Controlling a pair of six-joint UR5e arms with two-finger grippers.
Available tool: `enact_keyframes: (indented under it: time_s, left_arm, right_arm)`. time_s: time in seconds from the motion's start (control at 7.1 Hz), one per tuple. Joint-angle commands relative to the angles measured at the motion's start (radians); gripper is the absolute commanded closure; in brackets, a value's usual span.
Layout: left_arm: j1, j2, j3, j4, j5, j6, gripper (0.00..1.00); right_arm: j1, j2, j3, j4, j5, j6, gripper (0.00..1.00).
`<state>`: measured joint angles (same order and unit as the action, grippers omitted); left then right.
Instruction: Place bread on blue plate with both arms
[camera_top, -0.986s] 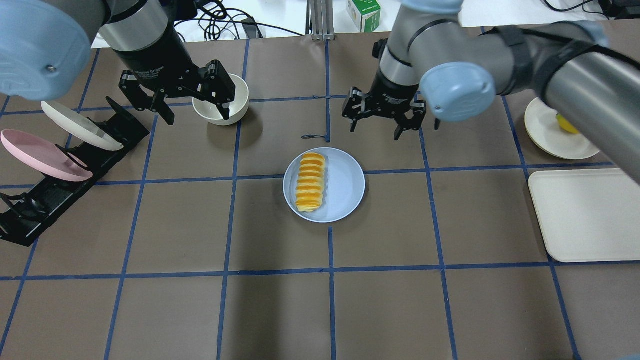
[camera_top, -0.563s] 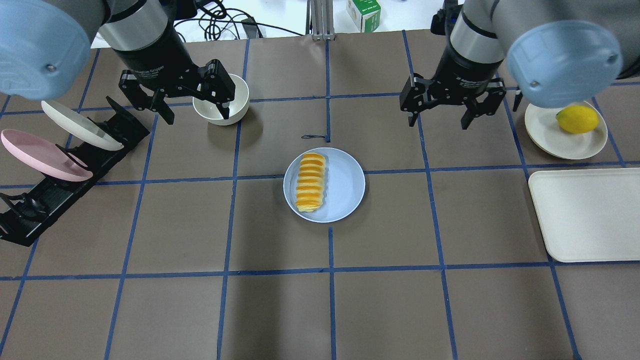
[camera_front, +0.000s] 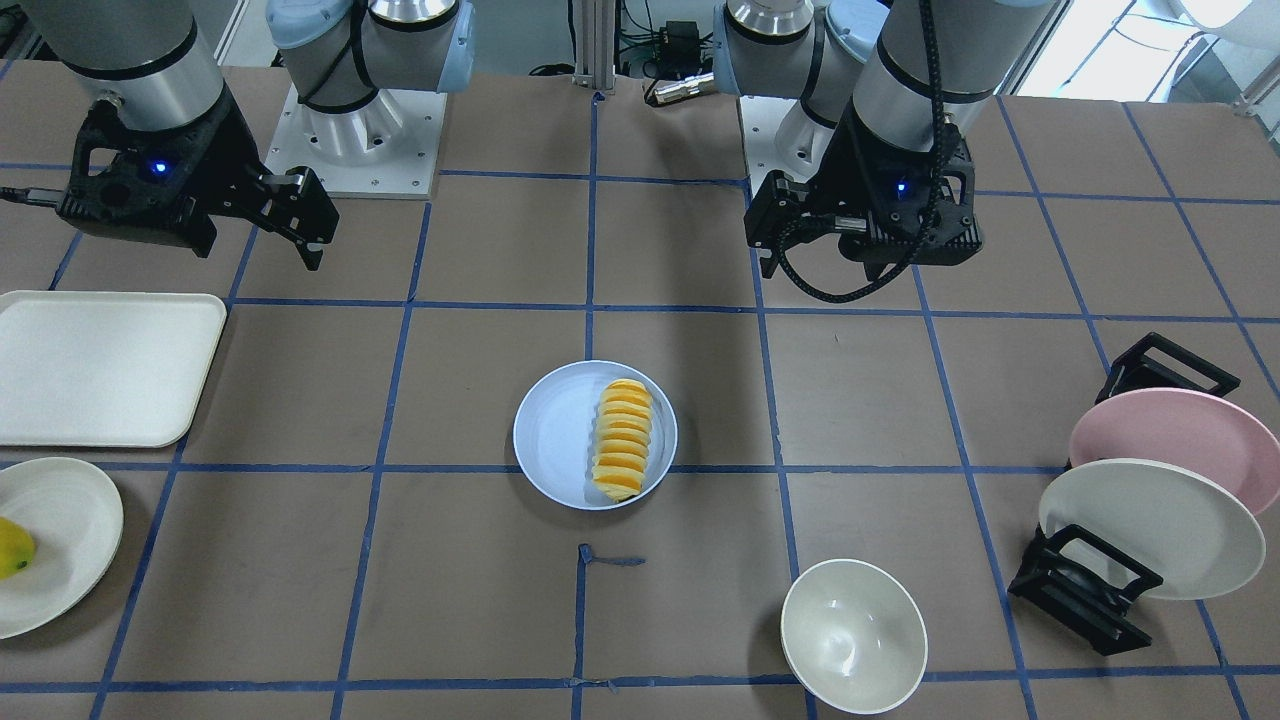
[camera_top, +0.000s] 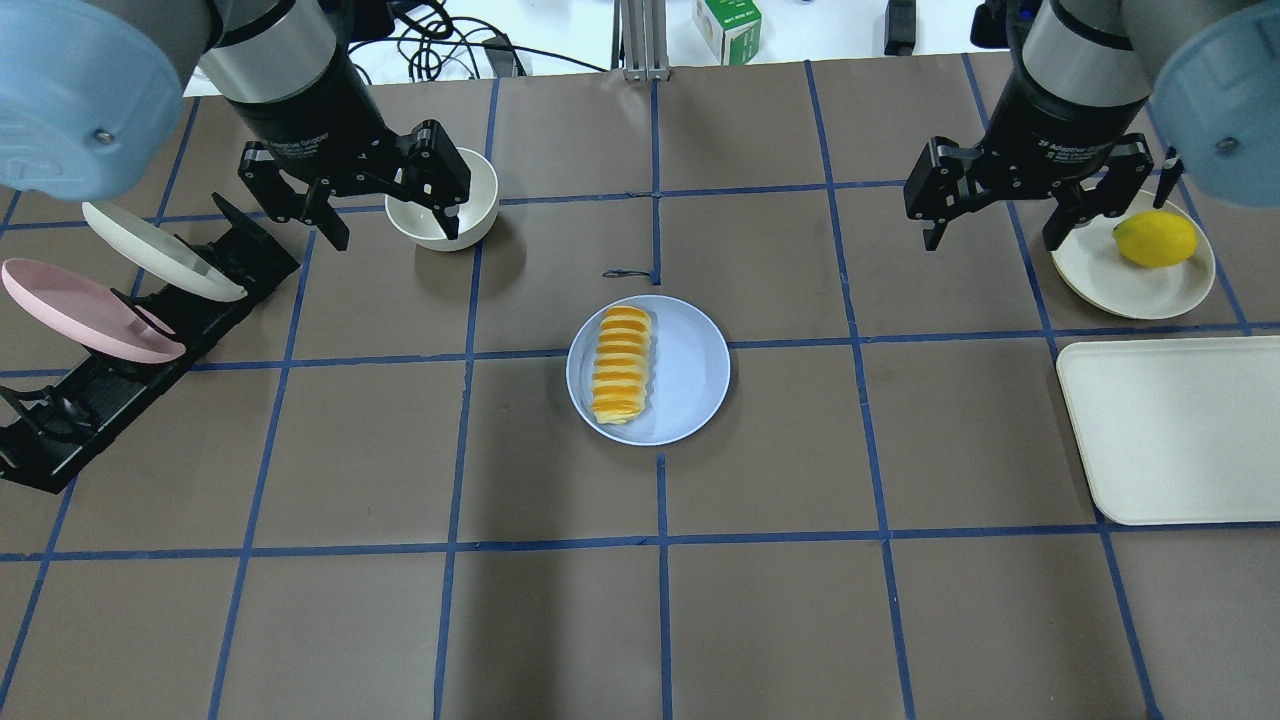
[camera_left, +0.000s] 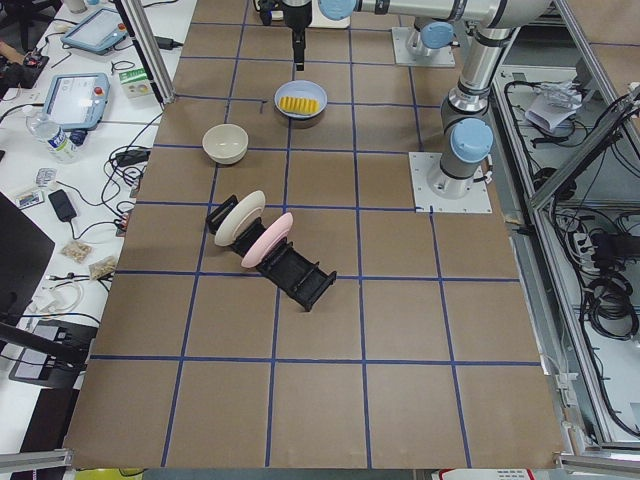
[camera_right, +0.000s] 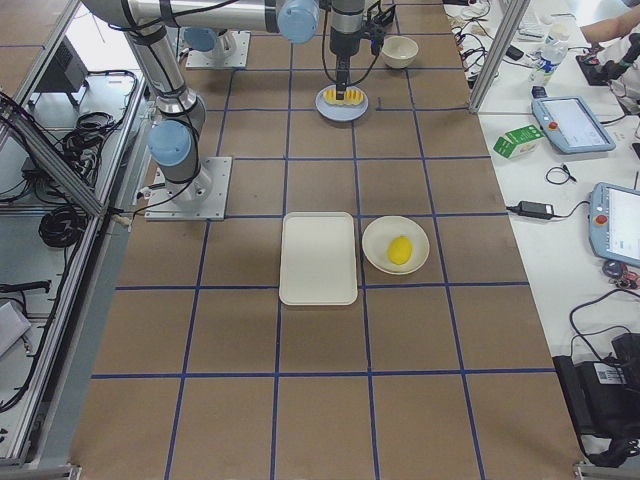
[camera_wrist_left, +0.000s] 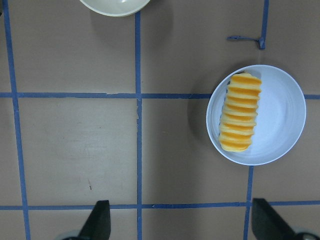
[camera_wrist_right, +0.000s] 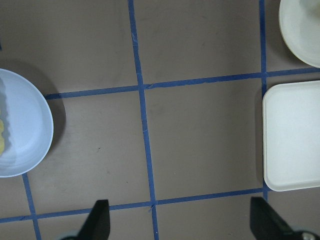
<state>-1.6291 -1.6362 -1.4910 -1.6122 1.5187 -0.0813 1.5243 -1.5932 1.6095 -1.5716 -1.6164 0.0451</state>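
The bread (camera_top: 621, 364), a ridged row of yellow-orange slices, lies on the left half of the blue plate (camera_top: 690, 370) at the table's middle. Both also show in the front view, bread (camera_front: 624, 438) on plate (camera_front: 555, 435), and in the left wrist view, bread (camera_wrist_left: 240, 112) on plate (camera_wrist_left: 280, 115). My left gripper (camera_top: 395, 228) is open and empty, hovering by the white bowl, far left of the plate. My right gripper (camera_top: 992, 238) is open and empty, far right of the plate beside the lemon's plate. The right wrist view shows the blue plate's edge (camera_wrist_right: 20, 125) and a bit of the bread.
A white bowl (camera_top: 478, 195) stands off to the side of my left gripper. A black rack (camera_top: 130, 380) at the left holds a pink plate (camera_top: 80, 310) and a cream plate (camera_top: 160, 250). At the right, a lemon (camera_top: 1155, 240) sits on a cream plate (camera_top: 1120, 285), with a cream tray (camera_top: 1170, 430) nearer.
My right arm has swung to the right, away from the blue plate's far side to beside the lemon's plate, gripper still open. The left arm and the bread have not moved.
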Motion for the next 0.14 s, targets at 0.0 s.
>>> enact_keyframes:
  time_s: [0.0]
  left_arm:
    - [0.000, -0.001, 0.000, -0.002, 0.000, 0.001, 0.00]
  right_arm:
    - [-0.001, -0.010, 0.003, 0.004, 0.042, 0.001, 0.00]
